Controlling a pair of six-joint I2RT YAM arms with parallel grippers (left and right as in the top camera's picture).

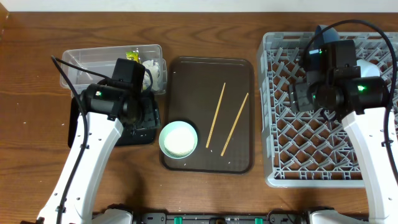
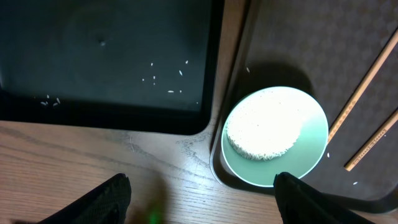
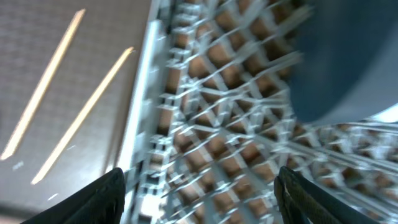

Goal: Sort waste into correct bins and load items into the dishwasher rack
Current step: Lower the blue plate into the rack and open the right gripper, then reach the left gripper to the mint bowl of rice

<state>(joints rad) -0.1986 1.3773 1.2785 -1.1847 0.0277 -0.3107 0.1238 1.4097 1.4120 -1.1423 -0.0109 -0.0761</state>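
As the overhead view lays it out, you have a brown wood-grain table (image 1: pixel 37 143) filling the frame, with a thin strip of pale wall along the top edge.

Centre of frame: the dark-brown serving tray (image 1: pixel 186 74).
- The pale-green bowl (image 1: pixel 178 139) sits at its lower left corner, holding a flat mound of white rice (image 2: pixel 261 127).
- The two chopsticks (image 1: pixel 216 115) lie slantwise on the tray's middle, side by side but apart.

Just left of it: the black tray (image 2: pixel 93 50), largely under the left arm in the overhead view, with loose grains (image 2: pixel 168 78) scattered on its floor.

Upper left: the clear tub (image 1: pixel 81 62). The yellow-green wrapper (image 1: pixel 132 56) and the white tissue (image 1: pixel 152 67) are at its right end.

Right side: the grey rack (image 1: pixel 280 155). The dark-blue bowl (image 1: pixel 326 30) is at its upper edge and mostly hidden by the right arm.

Left gripper (image 2: pixel 202 190): fingers spread wide with nothing between them. It hangs over the black tray's right end, near the bowl.

Right gripper (image 3: pixel 199 186): fingers spread wide and empty, above the rack's lattice near its left wall. That wrist view is blurred, and the dark-blue bowl fills its upper right.
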